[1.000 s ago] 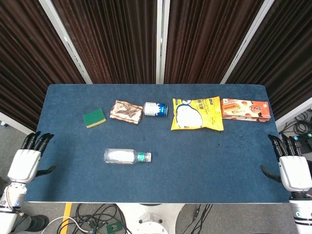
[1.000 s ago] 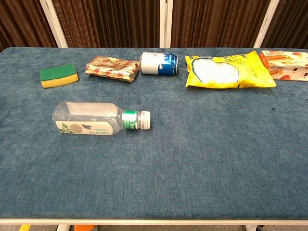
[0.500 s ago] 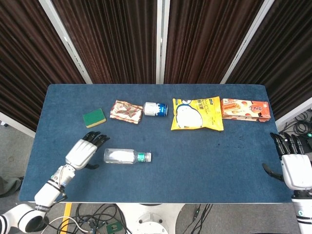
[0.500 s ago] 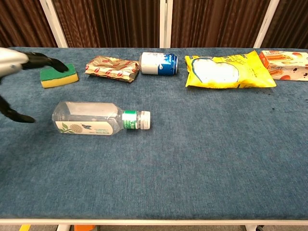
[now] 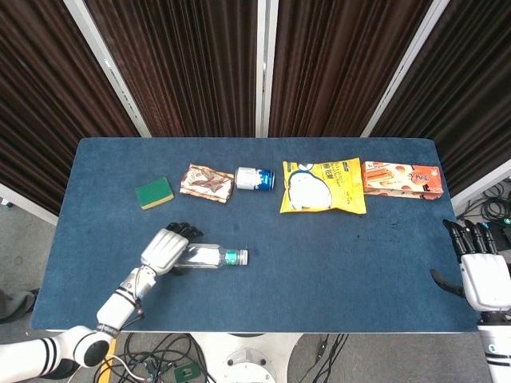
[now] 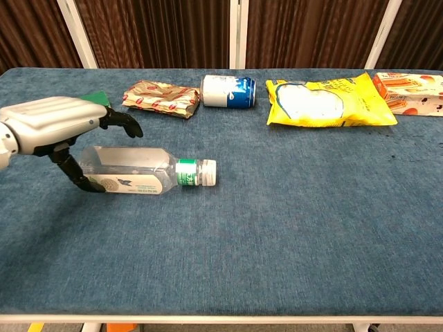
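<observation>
- Clear plastic bottle (image 5: 206, 255) with green band and white cap lies on its side on the blue desk (image 5: 319, 263), cap pointing to 3 o'clock, roughly 7 o'clock of desk centre in head view.
- Left robot hand (image 5: 166, 249) sits over the bottle's base end, at the bottle's 9 o'clock; fingers (image 6: 122, 119) arched over the far side, thumb down at the near side. Fingers apart, not clamped. Whether they touch the bottle: cannot tell.
- Right robot hand (image 5: 481, 271) off the desk's right edge, at 4 o'clock, fingers spread upward, holding nothing; seen in head view only.
- Green sponge (image 5: 154, 193) at 11 o'clock of the left robot hand, mostly hidden behind it in chest view.
- Back row, left to right: red-patterned wrapper (image 5: 207, 183), blue-white can (image 5: 255, 179) on its side, yellow snack bag (image 5: 323, 186), orange box (image 5: 402, 179).
- Wrapper and can lie just beside each other, at 12 o'clock of the bottle, well apart from it.
</observation>
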You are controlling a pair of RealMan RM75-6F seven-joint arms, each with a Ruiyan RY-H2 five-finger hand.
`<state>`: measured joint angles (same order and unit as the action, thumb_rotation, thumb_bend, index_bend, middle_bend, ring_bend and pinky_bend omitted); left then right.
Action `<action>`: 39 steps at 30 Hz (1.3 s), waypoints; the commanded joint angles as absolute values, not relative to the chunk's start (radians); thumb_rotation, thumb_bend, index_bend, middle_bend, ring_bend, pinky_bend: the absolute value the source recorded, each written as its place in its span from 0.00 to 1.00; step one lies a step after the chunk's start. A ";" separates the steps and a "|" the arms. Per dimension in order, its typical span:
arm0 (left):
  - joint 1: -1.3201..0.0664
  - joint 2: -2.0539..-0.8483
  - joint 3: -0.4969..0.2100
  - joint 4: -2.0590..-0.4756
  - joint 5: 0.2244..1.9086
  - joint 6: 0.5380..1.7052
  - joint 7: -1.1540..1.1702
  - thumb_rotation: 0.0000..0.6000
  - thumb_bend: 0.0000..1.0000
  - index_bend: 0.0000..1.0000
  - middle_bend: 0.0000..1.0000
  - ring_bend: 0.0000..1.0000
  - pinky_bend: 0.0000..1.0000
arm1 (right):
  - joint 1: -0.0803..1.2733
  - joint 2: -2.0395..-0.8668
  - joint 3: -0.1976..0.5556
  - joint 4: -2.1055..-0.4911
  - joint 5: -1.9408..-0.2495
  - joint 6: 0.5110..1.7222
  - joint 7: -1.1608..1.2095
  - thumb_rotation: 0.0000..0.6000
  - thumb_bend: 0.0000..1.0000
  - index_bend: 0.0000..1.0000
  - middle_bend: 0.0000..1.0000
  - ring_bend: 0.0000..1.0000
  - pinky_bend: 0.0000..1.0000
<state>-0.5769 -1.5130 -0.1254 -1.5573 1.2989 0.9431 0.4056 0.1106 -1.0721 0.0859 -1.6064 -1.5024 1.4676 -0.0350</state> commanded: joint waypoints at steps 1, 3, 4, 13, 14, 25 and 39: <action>-0.589 -1.530 -0.126 -1.539 1.292 0.938 0.386 1.00 0.00 0.26 0.26 0.21 0.27 | 0.112 -1.073 0.087 -1.607 -1.503 1.467 -0.036 1.00 0.15 0.00 0.13 0.00 0.00; -0.598 -1.542 -0.126 -1.526 1.285 0.927 0.369 1.00 0.01 0.28 0.28 0.22 0.30 | 0.113 -1.073 0.087 -1.609 -1.503 1.466 -0.036 1.00 0.15 0.00 0.13 0.00 0.00; -0.602 -1.546 -0.124 -1.520 1.282 0.920 0.362 1.00 0.02 0.28 0.29 0.23 0.32 | 0.114 -1.072 0.087 -1.611 -1.504 1.465 -0.036 1.00 0.15 0.00 0.13 0.00 0.00; -0.614 -1.557 -0.113 -1.476 1.300 0.907 0.234 1.00 0.25 0.39 0.45 0.38 0.44 | 0.135 -1.046 0.088 -1.646 -1.519 1.439 -0.007 1.00 0.19 0.01 0.21 0.07 0.04; -0.613 -1.555 -0.114 -1.476 1.311 0.910 0.196 1.00 0.26 0.40 0.46 0.40 0.45 | 0.143 -1.037 0.088 -1.656 -1.522 1.427 0.004 1.00 0.21 0.02 0.22 0.07 0.04; -0.615 -1.580 -0.079 -1.357 1.628 1.113 -0.407 1.00 0.29 0.46 0.50 0.43 0.49 | 0.330 -0.921 0.119 -1.836 -1.647 1.234 0.135 1.00 0.27 0.16 0.22 0.08 0.05; -0.645 -1.626 -0.089 -1.332 1.640 1.185 -0.463 1.00 0.28 0.47 0.50 0.43 0.47 | 0.505 -0.914 0.161 -1.975 -1.609 1.045 0.140 1.00 0.25 0.27 0.18 0.05 0.00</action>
<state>-0.6443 -1.6259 -0.0900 -1.3309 1.6417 1.1852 -0.4631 0.5031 -0.9110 0.1606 -1.9725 -1.6130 1.0434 0.1442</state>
